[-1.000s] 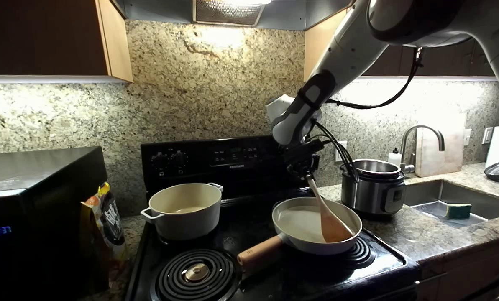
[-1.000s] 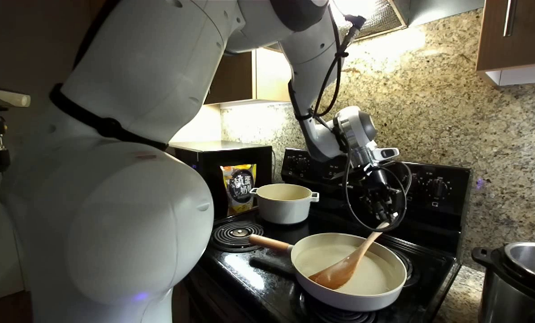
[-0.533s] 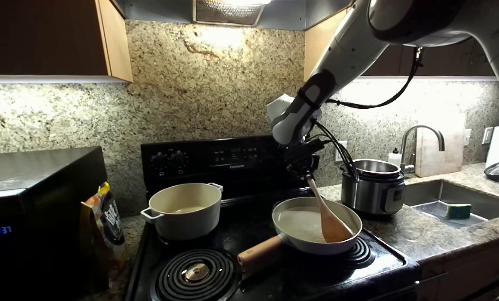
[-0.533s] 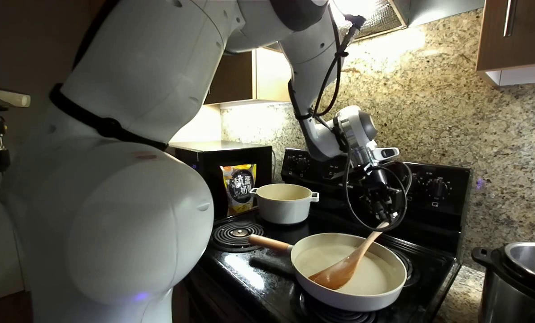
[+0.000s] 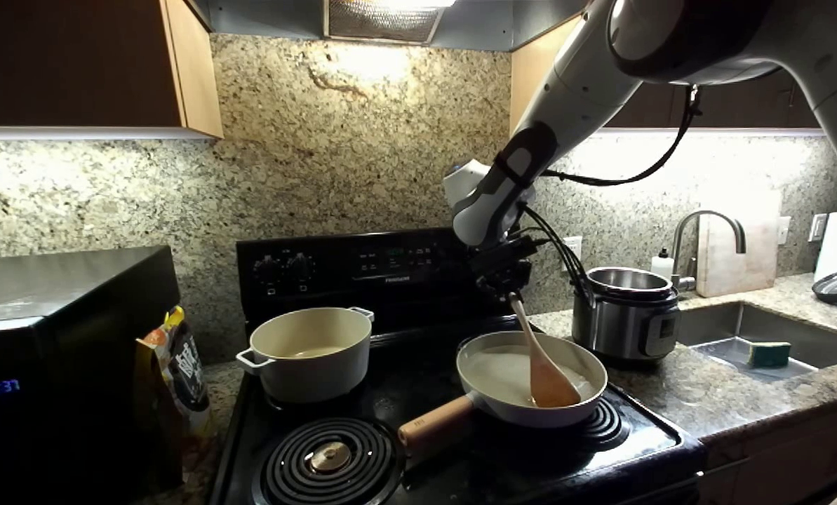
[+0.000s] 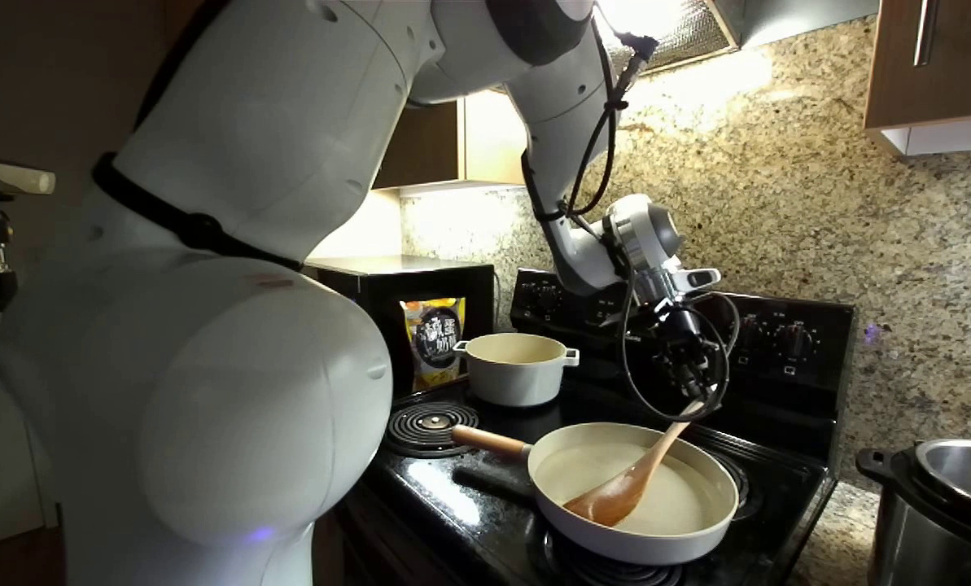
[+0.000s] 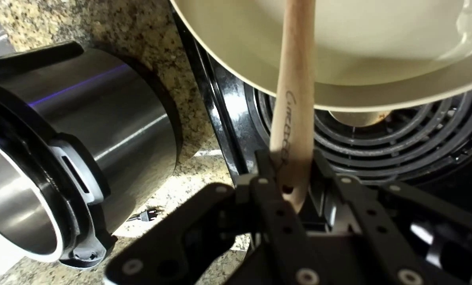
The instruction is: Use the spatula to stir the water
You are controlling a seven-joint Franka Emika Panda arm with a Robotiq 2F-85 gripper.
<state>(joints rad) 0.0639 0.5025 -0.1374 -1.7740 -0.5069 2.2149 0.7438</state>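
Gripper (image 7: 293, 170) has its jaws clamped on the end of the spatula (image 5: 546, 372), bottom ctr of wrist view; wood fills the gap w/ a pad on each side, grip looks firm; the spatula slants down from there in both exterior views, its blade in the pan (image 6: 640, 549), dipped in the shallow water (image 5: 502, 372), toward lower right of the pan in an exterior view.

Change: vs half a sec ago, blade has slid a bit left in that view, arm (image 5: 572, 98) shifted left w/ it; the two older moments look near identical, so motion prob. only just began; bright streak now right of blade, ripple or glare, can't tell which; pan looks unmoved, its handle (image 5: 436, 421) pointing to lower left as b4.

Meaning: reads as start of a stir stroke, task underway, prob. early; next likely calls for carrying the blade on across the pan in an arc, kept low; risk: blade may catch the wall & drag the pan, or spatula may pivot, held so near its end; whether blade touches pan floor, can't tell; pot (image 6: 518, 382), left of pan in both exterior views, seems not involved.
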